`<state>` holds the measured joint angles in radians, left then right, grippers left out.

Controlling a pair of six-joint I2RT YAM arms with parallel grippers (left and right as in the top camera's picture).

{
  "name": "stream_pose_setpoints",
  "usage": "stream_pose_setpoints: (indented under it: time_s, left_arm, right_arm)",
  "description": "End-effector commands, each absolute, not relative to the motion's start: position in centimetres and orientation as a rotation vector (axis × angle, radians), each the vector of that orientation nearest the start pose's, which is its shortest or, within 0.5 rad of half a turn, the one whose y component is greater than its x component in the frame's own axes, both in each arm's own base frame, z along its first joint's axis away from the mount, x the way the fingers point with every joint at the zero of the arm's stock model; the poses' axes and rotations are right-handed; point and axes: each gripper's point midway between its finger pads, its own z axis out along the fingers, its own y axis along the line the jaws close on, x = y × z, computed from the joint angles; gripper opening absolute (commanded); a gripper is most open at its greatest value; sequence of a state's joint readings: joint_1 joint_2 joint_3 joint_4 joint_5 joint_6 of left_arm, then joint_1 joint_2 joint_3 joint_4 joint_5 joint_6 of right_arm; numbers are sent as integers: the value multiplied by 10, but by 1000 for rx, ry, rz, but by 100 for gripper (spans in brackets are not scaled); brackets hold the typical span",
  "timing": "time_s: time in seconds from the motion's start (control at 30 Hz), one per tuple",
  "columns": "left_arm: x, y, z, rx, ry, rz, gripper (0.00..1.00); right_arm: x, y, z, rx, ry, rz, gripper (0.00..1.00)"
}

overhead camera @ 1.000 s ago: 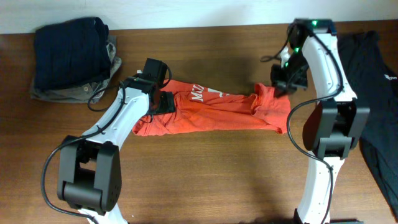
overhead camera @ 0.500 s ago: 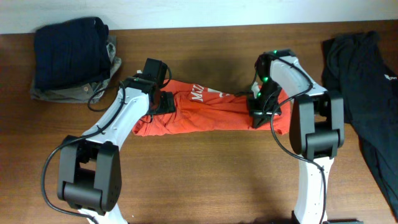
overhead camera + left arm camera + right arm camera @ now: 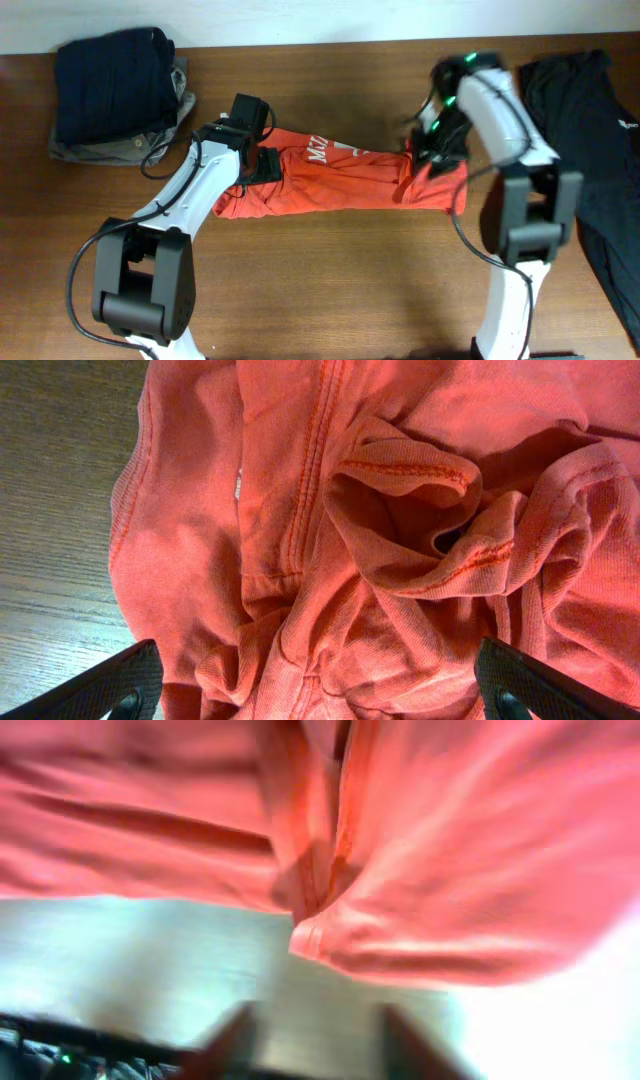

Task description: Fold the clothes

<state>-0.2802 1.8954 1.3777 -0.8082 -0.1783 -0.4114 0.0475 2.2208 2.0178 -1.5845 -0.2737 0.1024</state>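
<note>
The clothes, an orange-red T-shirt, lie in a long crumpled band across the middle of the table, with white lettering near the top edge. My left gripper hangs over the shirt's left end. In the left wrist view its jaws stand wide open, and rumpled fabric lies under and between them. My right gripper is at the shirt's right end. In the blurred right wrist view the right gripper is opening over bare table, just short of a shirt hem.
A folded navy and grey pile sits at the back left. A black garment is spread along the right side. The table's back edge meets a white wall. Bare wood lies in front of the shirt.
My right gripper, shut a moment ago, came down on the shirt's right end, then began to open and drew back to the right. The left arm has not moved.
</note>
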Motion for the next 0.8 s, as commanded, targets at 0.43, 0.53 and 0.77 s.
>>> stream_pose_setpoints:
  time_s: [0.43,0.53,0.77]
  left_arm:
    - [395,-83,61,-206,2850,117,99]
    - [395,-82,61,-206,2851,118,99]
    - [394,-82,60,-206,2856,121,99]
  right_arm:
    - [402,-46,135,236,2949,840,98]
    - [402,-45,120,219,2857,999,98]
    - [392,-40,83,167,2696,1200,97]
